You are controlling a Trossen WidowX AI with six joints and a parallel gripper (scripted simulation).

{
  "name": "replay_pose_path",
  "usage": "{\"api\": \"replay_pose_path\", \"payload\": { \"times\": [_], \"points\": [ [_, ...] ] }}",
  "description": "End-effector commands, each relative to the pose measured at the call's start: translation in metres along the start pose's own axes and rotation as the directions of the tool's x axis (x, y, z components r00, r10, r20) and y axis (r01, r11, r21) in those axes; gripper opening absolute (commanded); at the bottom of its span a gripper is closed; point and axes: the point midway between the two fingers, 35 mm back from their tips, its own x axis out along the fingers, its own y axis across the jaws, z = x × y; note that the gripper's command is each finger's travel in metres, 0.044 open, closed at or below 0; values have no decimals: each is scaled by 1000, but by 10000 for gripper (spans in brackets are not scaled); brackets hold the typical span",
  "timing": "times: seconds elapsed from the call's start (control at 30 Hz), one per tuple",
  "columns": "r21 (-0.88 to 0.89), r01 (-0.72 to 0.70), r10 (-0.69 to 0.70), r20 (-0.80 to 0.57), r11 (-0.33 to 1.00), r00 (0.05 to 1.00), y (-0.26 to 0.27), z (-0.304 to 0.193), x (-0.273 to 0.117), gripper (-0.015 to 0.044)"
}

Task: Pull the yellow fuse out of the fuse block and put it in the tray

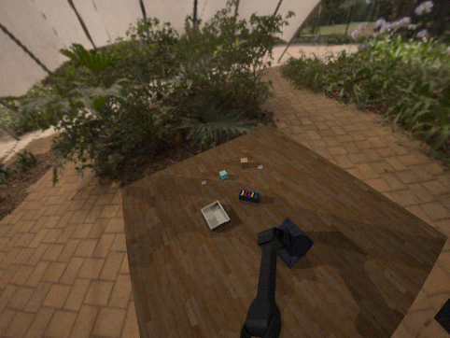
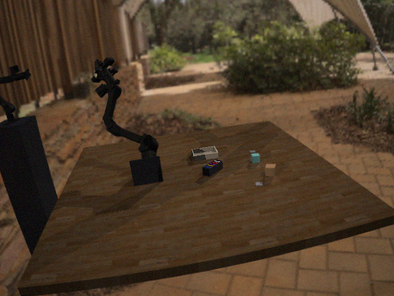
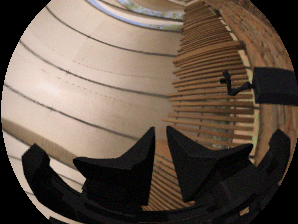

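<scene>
The yellow fuse (image 1: 252,194) (image 2: 210,165) stands in the dark fuse block (image 1: 248,199) (image 2: 208,171), in a row with red, blue and white fuses. The pale tray (image 1: 215,218) (image 2: 200,156) sits beside the block; no fuse shows in it. My gripper (image 2: 98,61) (image 3: 160,129) is raised high over the base side of the table, far from the block, and points upward and away. Its fingers are almost together, with a narrow gap and nothing between them. The top view does not show the fingers. The block and tray are out of the wrist view.
A teal cube (image 1: 223,175) (image 2: 255,158) and an orange-tan cube (image 1: 244,161) (image 2: 270,169) stand beyond the block, with two small flat pale pieces near them. My arm's dark base (image 2: 147,171) is on the table. Another arm stands on a black pedestal (image 2: 25,163) beside the table.
</scene>
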Motion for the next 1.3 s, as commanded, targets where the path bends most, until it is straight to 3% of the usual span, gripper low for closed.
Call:
{"api": "replay_pose_path", "payload": {
  "times": [0.0,0.3,0.83,1.07,1.27],
  "points": [
    [-15,-69,70,62,997,996,37,19,-7,64],
    [5,-329,321,199,944,926,149,65,-34,64],
    [58,-798,733,361,599,577,343,119,-153,64],
    [71,-951,871,385,301,304,425,127,-242,64],
    [91,-996,926,376,3,37,478,123,-328,64]
  ]
}}
